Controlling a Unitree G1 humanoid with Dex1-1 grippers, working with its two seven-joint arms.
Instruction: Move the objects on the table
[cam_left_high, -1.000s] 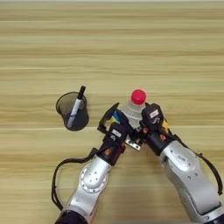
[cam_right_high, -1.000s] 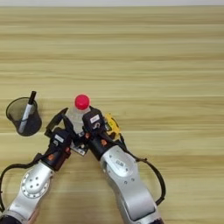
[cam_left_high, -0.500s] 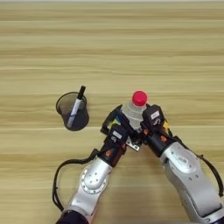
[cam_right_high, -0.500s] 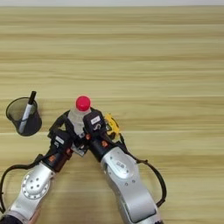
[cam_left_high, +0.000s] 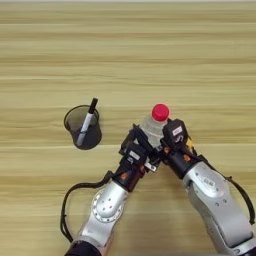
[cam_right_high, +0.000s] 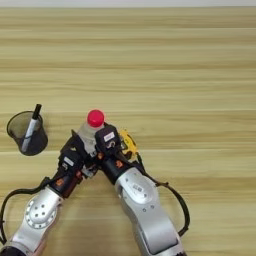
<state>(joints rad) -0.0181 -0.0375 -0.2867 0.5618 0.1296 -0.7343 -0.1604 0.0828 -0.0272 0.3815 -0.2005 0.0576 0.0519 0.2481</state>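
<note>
I see the bottle (cam_left_high: 152, 125) upright above the worktop (cam_left_high: 150, 55), pinched between my left gripper (cam_left_high: 137, 145) and right gripper (cam_left_high: 167, 137); whether either is clenched, I cannot tell; the tape measure (cam_right_high: 128, 144) lies just beside.

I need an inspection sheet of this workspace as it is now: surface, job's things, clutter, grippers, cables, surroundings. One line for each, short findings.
Surface: light wooden table, horizontal plank grain, bare across its far half.
Job's things: clear bottle with red cap, upright between the two grippers; yellow-and-black tape measure partly hidden behind the right gripper; puzzle cube not seen.
Clutter: black mesh cup with a marker leaning in it, standing apart to the left of the bottle.
Grippers: left gripper and right gripper both crowd the bottle's sides; the finger state is unclear.
Cables: black cable loops beside the left arm; another beside the right arm.
Surroundings: nothing seen beyond the table.
</note>
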